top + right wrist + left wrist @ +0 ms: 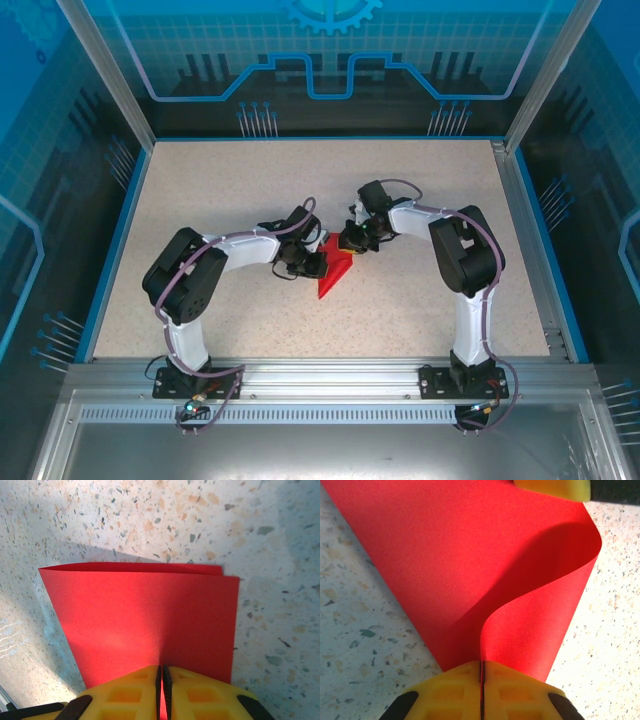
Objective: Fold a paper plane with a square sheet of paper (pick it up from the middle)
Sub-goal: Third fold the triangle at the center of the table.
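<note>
**Mid-fold on the red sheet: left gripper pinching, right not yet closed, layers a bit off**

The square sheet of paper (335, 272) sits around the middle of the table (250, 180), between the two arms. It's lifted and doubled over, not lying flat.

The left gripper (481, 666) has its yellow pads pressed together on one edge of the sheet, and from there the paper swoops up in a loose S-curl. The right gripper (161, 670) is still part open, with the paper between its pads. In its wrist view you can see two layers, and the far edges don't quite line up: the back layer peeks out a little.

My guess is this is the first half-fold. If it were me, I'd get those two edges square before flattening anything, because a crease set crooked here will probably skew the whole plane. Hold both grippers level and let the curl settle onto the table gently. Don't pull the hands apart, since thin paper like this looks like it would tear or slip.

Count: one sheet, two layers showing, two grippers, two arms.
</note>
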`<control>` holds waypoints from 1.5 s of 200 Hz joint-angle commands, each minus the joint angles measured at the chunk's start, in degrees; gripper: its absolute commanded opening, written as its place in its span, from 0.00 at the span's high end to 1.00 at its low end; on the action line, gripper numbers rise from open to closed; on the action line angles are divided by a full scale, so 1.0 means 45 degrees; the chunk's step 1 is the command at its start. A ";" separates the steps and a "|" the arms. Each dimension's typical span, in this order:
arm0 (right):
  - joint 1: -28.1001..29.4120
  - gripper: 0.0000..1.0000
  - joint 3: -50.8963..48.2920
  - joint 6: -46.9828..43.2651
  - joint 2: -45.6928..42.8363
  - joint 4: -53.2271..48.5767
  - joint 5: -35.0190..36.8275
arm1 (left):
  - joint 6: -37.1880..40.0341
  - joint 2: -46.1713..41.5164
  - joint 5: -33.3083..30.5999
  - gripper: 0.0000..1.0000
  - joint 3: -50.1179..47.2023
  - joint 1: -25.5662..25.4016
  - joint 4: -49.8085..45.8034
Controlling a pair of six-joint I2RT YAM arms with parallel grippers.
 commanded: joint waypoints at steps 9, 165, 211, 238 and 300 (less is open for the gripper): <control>0.0144 0.86 -0.0197 0.0001 0.0497 -0.0660 0.0413 | 0.0020 0.0205 -0.0082 0.91 0.0055 0.0119 -0.0107; -0.0502 0.84 -0.2344 0.1096 -0.3644 0.1482 0.0117 | 0.0117 0.0538 -0.0248 0.92 -0.0200 0.0123 -0.0219; 0.0794 0.99 -0.6460 0.3135 -0.5674 0.5517 0.0026 | 0.0092 0.0499 -0.0257 0.92 -0.0220 0.0125 -0.0233; 0.2217 1.00 -0.7606 0.3862 -0.5844 0.7087 0.0296 | 0.0054 0.0515 -0.0185 0.92 -0.0258 0.0121 -0.0202; 0.3910 1.00 -0.8291 0.4723 -0.4920 0.9406 0.0297 | 0.0098 0.0538 -0.0170 0.92 -0.0277 0.0134 -0.0233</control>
